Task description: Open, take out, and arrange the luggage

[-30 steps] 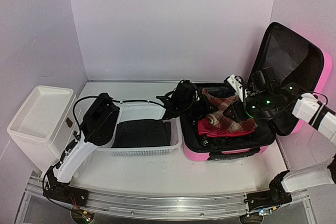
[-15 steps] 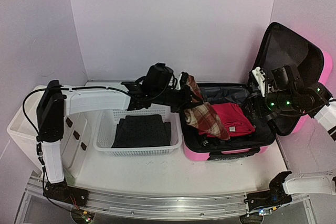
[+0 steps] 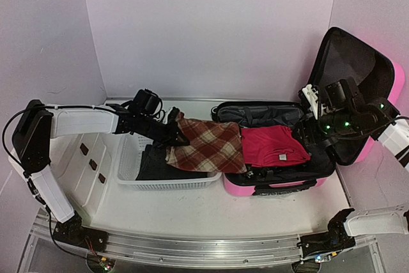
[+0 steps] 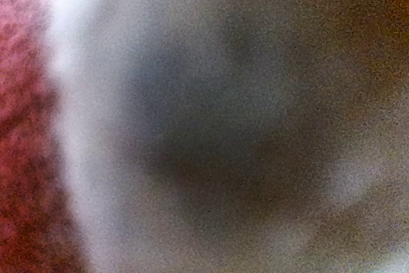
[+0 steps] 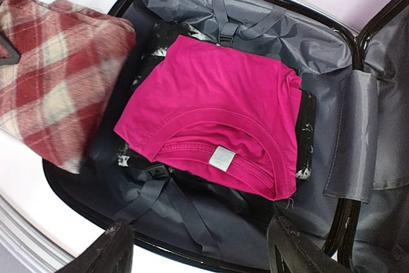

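Note:
The pink suitcase (image 3: pixel 275 188) lies open at the right, its lid (image 3: pixel 351 71) standing up with black lining. A magenta shirt (image 3: pixel 271 145) lies folded inside on a black garment (image 5: pixel 305 126); the shirt fills the middle of the right wrist view (image 5: pixel 217 113). My left gripper (image 3: pixel 175 135) is shut on a red plaid cloth (image 3: pixel 208 148), which hangs spread over the basket's right end and the suitcase's left edge. The left wrist view is blurred by cloth. My right gripper (image 5: pixel 201 250) is open and empty above the suitcase's right side (image 3: pixel 308 131).
A white mesh basket (image 3: pixel 169 184) left of the suitcase holds a folded black garment (image 3: pixel 153 165). A white drawer unit (image 3: pixel 92 165) stands at the far left behind my left arm. Grey straps (image 5: pixel 160 199) lie loose in the suitcase. Walls close in on three sides.
My left gripper has carried the plaid cloth out of the suitcase leftward to over the basket. My right gripper rose off the clothes and now hovers open.

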Controlling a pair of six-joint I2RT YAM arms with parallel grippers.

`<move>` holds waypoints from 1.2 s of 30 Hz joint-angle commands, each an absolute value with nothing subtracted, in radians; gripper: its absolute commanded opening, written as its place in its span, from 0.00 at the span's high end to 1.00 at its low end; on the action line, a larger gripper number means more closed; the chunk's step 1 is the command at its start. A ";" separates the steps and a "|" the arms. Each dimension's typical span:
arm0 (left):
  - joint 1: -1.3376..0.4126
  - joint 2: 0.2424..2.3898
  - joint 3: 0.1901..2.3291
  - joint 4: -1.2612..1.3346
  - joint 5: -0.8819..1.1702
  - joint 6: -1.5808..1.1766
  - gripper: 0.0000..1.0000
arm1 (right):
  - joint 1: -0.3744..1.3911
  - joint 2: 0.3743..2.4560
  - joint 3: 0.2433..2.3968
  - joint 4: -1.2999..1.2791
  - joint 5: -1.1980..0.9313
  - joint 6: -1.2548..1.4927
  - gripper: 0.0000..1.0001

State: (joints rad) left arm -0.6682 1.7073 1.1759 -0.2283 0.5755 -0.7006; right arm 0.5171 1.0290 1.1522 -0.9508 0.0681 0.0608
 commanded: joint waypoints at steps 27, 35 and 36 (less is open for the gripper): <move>-0.526 1.573 1.026 -0.395 0.424 -0.461 1.00 | 0.517 1.071 1.200 -0.941 0.008 0.093 0.32; -0.526 1.464 1.003 -0.510 0.248 -0.428 0.80 | 0.529 1.159 1.196 -0.946 -0.027 0.029 0.32; -0.527 1.451 1.007 -0.526 0.234 -0.427 0.73 | 0.537 1.179 1.198 -0.948 -0.024 0.017 0.32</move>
